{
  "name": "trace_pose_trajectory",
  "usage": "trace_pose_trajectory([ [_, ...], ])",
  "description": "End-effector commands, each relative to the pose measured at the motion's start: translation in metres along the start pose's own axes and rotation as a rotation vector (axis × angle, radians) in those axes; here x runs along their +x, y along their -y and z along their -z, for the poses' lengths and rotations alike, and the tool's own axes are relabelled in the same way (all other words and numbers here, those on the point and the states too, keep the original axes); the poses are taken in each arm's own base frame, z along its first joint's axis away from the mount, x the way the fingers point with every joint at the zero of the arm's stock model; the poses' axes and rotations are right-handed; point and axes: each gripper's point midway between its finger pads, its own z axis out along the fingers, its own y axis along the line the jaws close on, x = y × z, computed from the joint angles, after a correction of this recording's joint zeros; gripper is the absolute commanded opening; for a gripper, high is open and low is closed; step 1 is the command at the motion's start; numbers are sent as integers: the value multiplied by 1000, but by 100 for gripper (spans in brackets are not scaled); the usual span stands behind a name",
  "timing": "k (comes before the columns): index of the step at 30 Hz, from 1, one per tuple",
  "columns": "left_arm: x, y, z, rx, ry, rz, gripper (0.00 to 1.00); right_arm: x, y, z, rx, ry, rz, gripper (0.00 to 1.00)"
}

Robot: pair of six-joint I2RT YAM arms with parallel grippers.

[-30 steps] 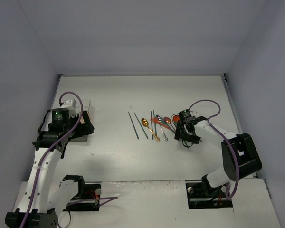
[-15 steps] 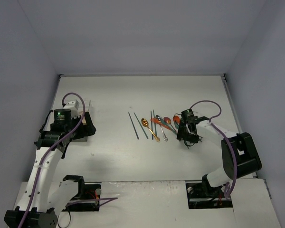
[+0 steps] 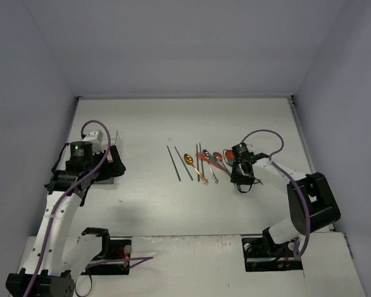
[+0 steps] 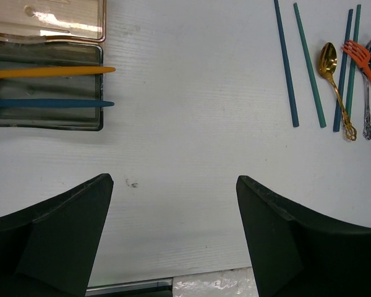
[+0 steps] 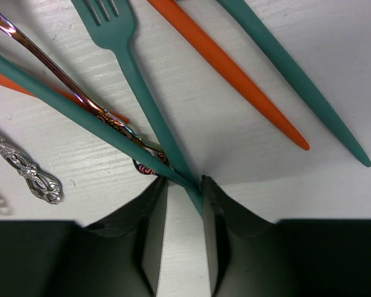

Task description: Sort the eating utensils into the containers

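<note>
1. Your right claw (image 5: 183, 180) is down at the surface (image 3: 142, 198), at the right end of the row of utensils (image 3: 201, 164) lying near the middle.
2. Its fingers (image 5: 151, 229) are narrow but not clamped. The end of the teal fork (image 5: 133, 74) handle lies in the gap against one finger, and bare surface shows between the handle and the other finger.
3. The tip of another teal utensil's handle slants into the same gap and meets the fork's handle there.
4. A red-tinted metal handle (image 5: 55, 71) runs beside that utensil, with its ornate end close to the fingertips. A silver ornate handle (image 5: 28, 173) lies off to the side, apart from the claw.
5. On the fork's other side, an orange stick (image 5: 229, 68) and a teal stick (image 5: 297, 80) lie side by side, clear of the fingers.
6. Your left claw (image 4: 173, 182) is wide, with only bare surface between its fingers.
7. The box (image 4: 49, 86) sits just ahead of the left claw, at the left of the surface and well apart from the row.
8. In the box, an orange utensil (image 4: 55, 72) and a blue utensil (image 4: 49, 103) each lie lengthwise in their own compartment, with their ends poking past the box's end wall.
9. In the left wrist view, the row includes two chopsticks (image 4: 285, 62) side by side, a gold spoon (image 4: 334, 80), an orange fork (image 4: 362, 59) and a silver spoon (image 4: 366, 93).
</note>
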Motion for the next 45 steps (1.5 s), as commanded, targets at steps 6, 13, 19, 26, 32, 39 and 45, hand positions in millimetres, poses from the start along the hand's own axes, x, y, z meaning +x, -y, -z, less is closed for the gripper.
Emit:
trace_pose_trajectory([
  [6, -27, 22, 11, 83, 87, 17, 79, 38, 7, 0, 18, -96, -18, 6],
  [13, -34, 35, 18, 124, 102, 37, 79, 20, -3, 18, -44, -11, -5, 0],
  [19, -40, 48, 21, 173, 104, 54, 79, 7, -21, 39, -126, 51, 27, 0],
  [26, -47, 74, 29, 273, 113, 83, 79, -23, -48, 85, -215, 215, 57, 0],
  [32, -56, 119, 33, 383, 132, 97, 79, -51, -94, 152, -391, 373, 193, 0],
  [39, -49, 206, 26, 502, 118, 44, 79, -44, -156, 222, -620, 457, 409, 0],
  [45, -49, 261, 20, 573, 147, 74, 79, -33, -186, 258, -763, 477, 475, 0],
])
